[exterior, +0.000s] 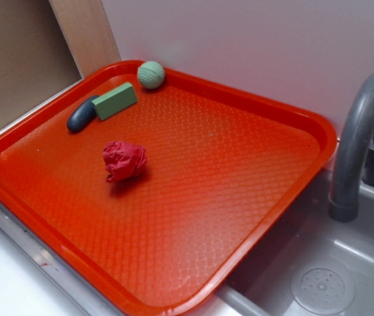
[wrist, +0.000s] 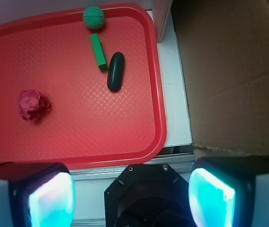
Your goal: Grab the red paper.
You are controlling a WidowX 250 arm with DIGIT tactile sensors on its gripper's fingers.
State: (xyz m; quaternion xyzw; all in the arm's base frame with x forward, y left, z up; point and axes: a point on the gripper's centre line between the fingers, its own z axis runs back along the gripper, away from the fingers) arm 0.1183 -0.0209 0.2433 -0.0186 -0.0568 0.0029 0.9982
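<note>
The red paper (exterior: 124, 160) is a crumpled crimson wad lying on the orange-red tray (exterior: 253, 197), left of its middle. In the wrist view the red paper (wrist: 31, 105) lies at the left of the tray (wrist: 125, 123). My gripper (wrist: 132, 196) is open and empty, high above the tray's near edge and off to the side of the paper. Its two pads (wrist: 51, 198) glow cyan and stand wide apart. The gripper does not show in the exterior view.
A green ball (exterior: 151, 74), a green block (exterior: 114, 101) and a dark oval object (exterior: 81, 114) lie in the tray's far corner. A grey faucet (exterior: 361, 131) and sink (exterior: 322, 286) are to the right. Cardboard (wrist: 229, 71) stands beside the tray.
</note>
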